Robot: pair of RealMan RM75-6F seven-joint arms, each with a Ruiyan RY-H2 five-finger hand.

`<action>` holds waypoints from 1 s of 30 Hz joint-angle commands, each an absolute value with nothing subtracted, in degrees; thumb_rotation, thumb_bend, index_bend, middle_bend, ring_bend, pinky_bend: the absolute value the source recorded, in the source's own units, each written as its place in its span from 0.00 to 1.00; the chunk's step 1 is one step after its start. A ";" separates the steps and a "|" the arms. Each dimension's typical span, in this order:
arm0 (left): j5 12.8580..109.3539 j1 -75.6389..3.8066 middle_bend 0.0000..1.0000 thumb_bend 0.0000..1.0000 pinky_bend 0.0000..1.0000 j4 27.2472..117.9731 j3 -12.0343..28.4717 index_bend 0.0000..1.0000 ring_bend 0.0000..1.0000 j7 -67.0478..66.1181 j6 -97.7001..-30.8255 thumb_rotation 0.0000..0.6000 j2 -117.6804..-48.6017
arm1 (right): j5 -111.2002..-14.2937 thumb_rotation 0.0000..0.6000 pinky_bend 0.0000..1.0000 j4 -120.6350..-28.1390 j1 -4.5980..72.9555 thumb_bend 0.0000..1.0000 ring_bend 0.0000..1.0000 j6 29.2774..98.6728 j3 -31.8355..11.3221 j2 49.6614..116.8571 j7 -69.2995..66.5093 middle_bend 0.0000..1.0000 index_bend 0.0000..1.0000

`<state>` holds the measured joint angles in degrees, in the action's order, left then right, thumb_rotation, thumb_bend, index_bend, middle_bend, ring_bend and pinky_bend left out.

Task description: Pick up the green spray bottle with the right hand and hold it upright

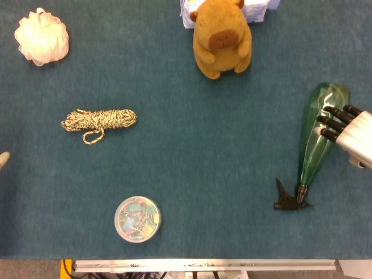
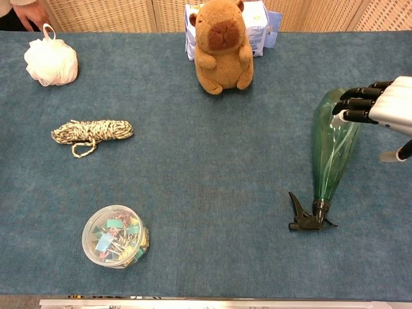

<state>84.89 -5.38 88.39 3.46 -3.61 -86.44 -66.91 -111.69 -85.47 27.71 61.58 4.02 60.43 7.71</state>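
The chest view alone shows a person's hand at the far left edge, beyond the table, and wicker panels behind; the head view alone shows a pale fingertip of the left hand at the left edge, too little to tell how that hand is set. The right hand reaches in from the right, its dark fingers spread and extended over the wide end of the green spray bottle, holding nothing; whether they touch it I cannot tell. The bottle lies flat on the table's right side, black trigger head toward the near edge. Counted: 1 bottle, 1 capybara plush with 1 box behind it, 1 white bath pouf, 1 rope bundle, 1 clear tub of clips
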 commanded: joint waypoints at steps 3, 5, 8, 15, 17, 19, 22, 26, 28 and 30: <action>84.62 -5.23 0.46 0.04 0.29 88.50 3.55 0.54 0.24 -3.58 -86.54 1.00 -66.76 | -111.58 1.00 0.30 -84.30 29.47 0.00 0.15 59.38 4.54 62.25 9.93 0.23 0.28; 84.57 -5.17 0.46 0.04 0.29 88.61 3.56 0.55 0.24 -3.66 -86.62 1.00 -66.70 | -111.95 1.00 0.29 -83.38 29.91 0.00 0.15 59.14 4.52 62.91 11.54 0.23 0.27; 84.67 -5.11 0.46 0.04 0.29 88.76 3.57 0.55 0.24 -3.79 -86.77 1.00 -66.64 | -112.36 1.00 0.28 -82.09 30.61 0.00 0.15 58.54 4.69 64.02 13.86 0.23 0.27; 84.50 -5.01 0.47 0.04 0.29 88.79 3.66 0.56 0.24 -3.85 -86.86 1.00 -66.59 | -112.50 1.00 0.25 -80.28 32.44 0.00 0.14 56.36 5.07 65.60 17.19 0.22 0.26; 84.43 -5.01 0.47 0.04 0.29 88.80 3.66 0.56 0.24 -3.84 -86.78 1.00 -66.57 | -112.27 1.00 0.25 -79.91 33.02 0.00 0.14 55.52 5.06 66.10 18.16 0.22 0.26; 84.39 -4.99 0.47 0.04 0.29 88.84 3.66 0.56 0.24 -3.80 -86.75 1.00 -66.53 | -112.13 1.00 0.25 -79.64 33.49 0.00 0.14 55.00 5.07 66.58 18.74 0.22 0.25; 84.37 -4.93 0.47 0.04 0.29 88.92 3.70 0.56 0.24 -3.62 -86.84 1.00 -66.41 | -112.09 1.00 0.25 -79.26 34.36 0.00 0.13 54.27 5.16 67.42 19.41 0.22 0.25; 84.34 -4.83 0.47 0.04 0.29 88.98 3.74 0.56 0.24 -3.39 -86.96 1.00 -66.23 | -112.04 1.00 0.25 -79.17 35.45 0.00 0.13 53.29 5.49 68.36 20.08 0.22 0.25; 84.31 -4.79 0.47 0.04 0.29 89.01 3.77 0.56 0.24 -3.29 -87.00 1.00 -66.14 | -111.93 1.00 0.25 -79.29 35.81 0.00 0.13 52.91 5.67 68.64 20.26 0.22 0.25; 84.31 -4.74 0.47 0.04 0.29 89.05 3.78 0.56 0.24 -3.14 -87.04 1.00 -66.03 | -111.85 1.00 0.25 -79.42 36.12 0.00 0.13 52.70 5.96 68.94 20.32 0.22 0.25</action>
<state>84.31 -4.75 89.04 3.78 -3.14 -87.03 -66.04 -111.87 -79.39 36.09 52.74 5.92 68.91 20.30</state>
